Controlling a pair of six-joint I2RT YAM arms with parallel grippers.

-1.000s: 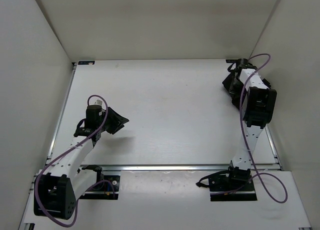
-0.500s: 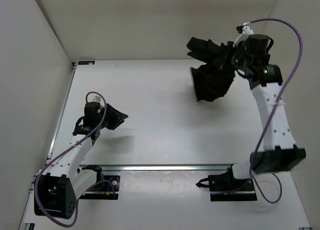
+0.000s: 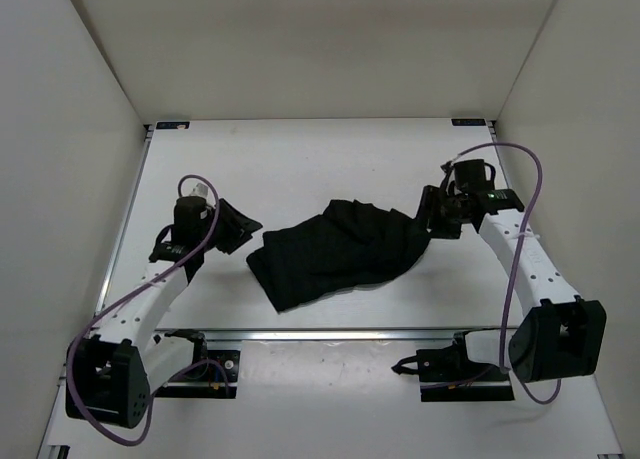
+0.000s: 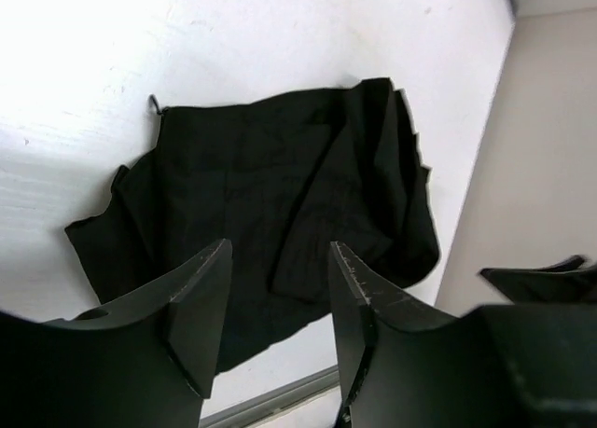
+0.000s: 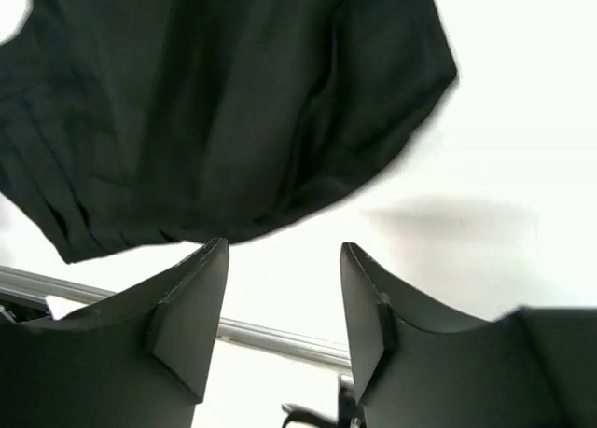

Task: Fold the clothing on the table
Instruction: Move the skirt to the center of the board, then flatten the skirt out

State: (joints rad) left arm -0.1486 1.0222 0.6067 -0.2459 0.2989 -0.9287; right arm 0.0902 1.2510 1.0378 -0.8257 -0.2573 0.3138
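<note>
Black clothing (image 3: pixel 335 251) lies rumpled on the table (image 3: pixel 300 159).
My left pincer (image 3: pixel 245 237) and right pincer (image 3: pixel 430 219) flank it, both spread wide and empty, ready to take its edges.

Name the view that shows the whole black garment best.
Top external: the whole clothing lies in frame, crumpled. Left wrist hides its near edge behind fingers; right wrist crops it at top and left.

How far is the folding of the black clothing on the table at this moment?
Done: only that the clothing lies in the middle of the table, rumpled, with no neat fold. In hand: nothing; the left end effector and the right end effector are both open and empty, one at each side. Left: the whole folding.
</note>
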